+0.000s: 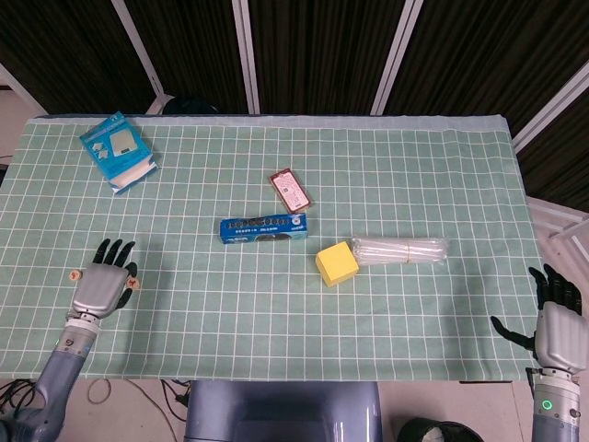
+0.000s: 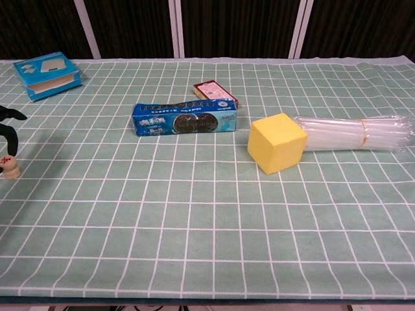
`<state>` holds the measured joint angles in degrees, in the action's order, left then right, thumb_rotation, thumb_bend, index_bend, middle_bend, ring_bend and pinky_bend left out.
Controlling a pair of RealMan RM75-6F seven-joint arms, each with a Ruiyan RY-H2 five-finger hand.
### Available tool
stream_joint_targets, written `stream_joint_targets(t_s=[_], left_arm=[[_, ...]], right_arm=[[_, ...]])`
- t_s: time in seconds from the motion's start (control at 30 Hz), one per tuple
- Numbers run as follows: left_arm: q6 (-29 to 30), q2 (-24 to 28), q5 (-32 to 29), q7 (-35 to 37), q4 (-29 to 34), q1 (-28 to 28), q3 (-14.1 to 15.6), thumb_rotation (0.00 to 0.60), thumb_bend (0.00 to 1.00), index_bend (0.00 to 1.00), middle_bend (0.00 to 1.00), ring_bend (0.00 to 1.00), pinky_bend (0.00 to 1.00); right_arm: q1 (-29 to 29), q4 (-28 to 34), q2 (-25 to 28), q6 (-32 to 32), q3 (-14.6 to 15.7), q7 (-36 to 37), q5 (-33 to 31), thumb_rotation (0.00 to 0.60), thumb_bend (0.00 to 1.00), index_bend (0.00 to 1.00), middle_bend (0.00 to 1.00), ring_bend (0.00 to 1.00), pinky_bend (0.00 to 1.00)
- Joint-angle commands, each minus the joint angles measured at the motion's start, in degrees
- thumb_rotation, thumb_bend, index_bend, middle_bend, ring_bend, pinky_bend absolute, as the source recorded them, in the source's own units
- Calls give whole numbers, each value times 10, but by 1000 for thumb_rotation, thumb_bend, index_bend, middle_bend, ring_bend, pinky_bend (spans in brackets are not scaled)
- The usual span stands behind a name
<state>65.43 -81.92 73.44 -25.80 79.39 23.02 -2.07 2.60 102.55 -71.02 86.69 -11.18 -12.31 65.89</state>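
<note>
1. My left hand [image 1: 99, 287] hovers with fingers [image 1: 114, 250] spread, grasping nothing; right hand [image 1: 555, 324] likewise released, off the desk [image 1: 414, 313].
2. The small wooden piece [image 2: 9, 166] stands just beside the left hand.
3. Light, rigid, probably tippy (tiny base): I'd pinch its sides.

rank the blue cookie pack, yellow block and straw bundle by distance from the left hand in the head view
From the left hand:
1. blue cookie pack, mid-table, nearest.
2. yellow block, right of centre.
3. straw bundle, beyond the block, farthest.
</note>
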Motion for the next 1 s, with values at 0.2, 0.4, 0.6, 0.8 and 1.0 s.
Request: stream_joint_targets(t_s=[0.2,0.4,0.6,0.8,1.0], left_arm=[[3,-1,1,-2,0,-1,0,600,337,470,80,0,0],[2,-1,-1,-1,-3,-2,0,600,338,469,80,0,0],[1,-1,-5,-2,-4,-2,-2,600,337,466,79,0,0],[2,-1,-6,-4,-4,-3,-2,600,337,460,79,0,0],[0,-1,-8,-8,-3,-3,-2,600,337,448,77,0,0]], right_arm=[[0,0,0,1,0,0,1,600,267,118,52,9,0],[0,0,-1,1,0,-1,1,600,266,118,52,9,0],[0,0,-1,0,0,-2,-1,600,266,118,52,9,0],[0,0,-1,0,0,-2,-1,600,267,118,52,9,0],[0,1,-1,1,0,-3,-1,600,266,118,52,9,0]])
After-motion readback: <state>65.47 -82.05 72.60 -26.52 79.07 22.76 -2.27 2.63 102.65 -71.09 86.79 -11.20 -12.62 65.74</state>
